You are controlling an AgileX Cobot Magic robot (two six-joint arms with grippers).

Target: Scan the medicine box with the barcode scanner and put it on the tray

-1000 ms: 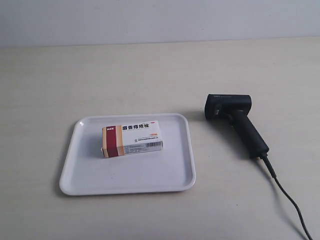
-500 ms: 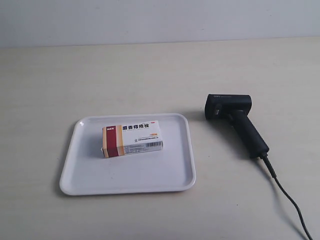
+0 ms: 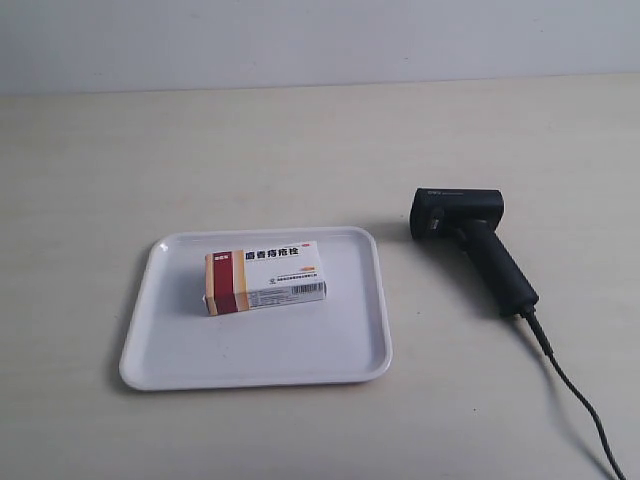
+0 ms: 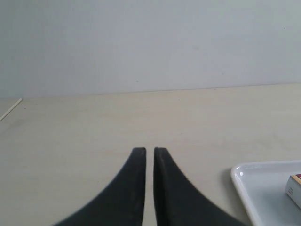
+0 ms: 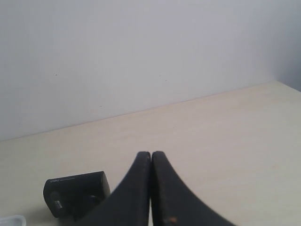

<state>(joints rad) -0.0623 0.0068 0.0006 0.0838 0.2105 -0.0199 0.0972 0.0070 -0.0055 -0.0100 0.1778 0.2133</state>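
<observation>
Medicine box: the small white rectangular carton with a dark red and tan band at one end [image 3: 265, 280] lay flat inside the tray, toward its far half, barcode side facing the exterior camera.
Tray: the flat white plastic tray with rounded corners and a low rim [image 3: 160, 350] sat on the pale table [image 3: 300, 150].
Barcode scanner: the black pistol-shaped scanner with a boxy head [image 3: 470, 245] lay on its side near the tray, apart from it, its black cable [image 3: 580, 410] trailing off the picture's edge.
Left gripper [image 4: 149, 151]: empty, fingers nearly together with a thin gap, above bare table beside the tray's corner.
Right gripper [image 5: 151, 154]: empty, fingers pressed together, the scanner's head just beyond them.
Risk, box: pinching it from above could skid it across the smooth tray or dent the thin card.
Risk, scanner: the angled handle might roll in a grasp, and the cable could drag it or sweep the tray.
Risk, scan: a barcode turned away from the head would probably give no read.
</observation>
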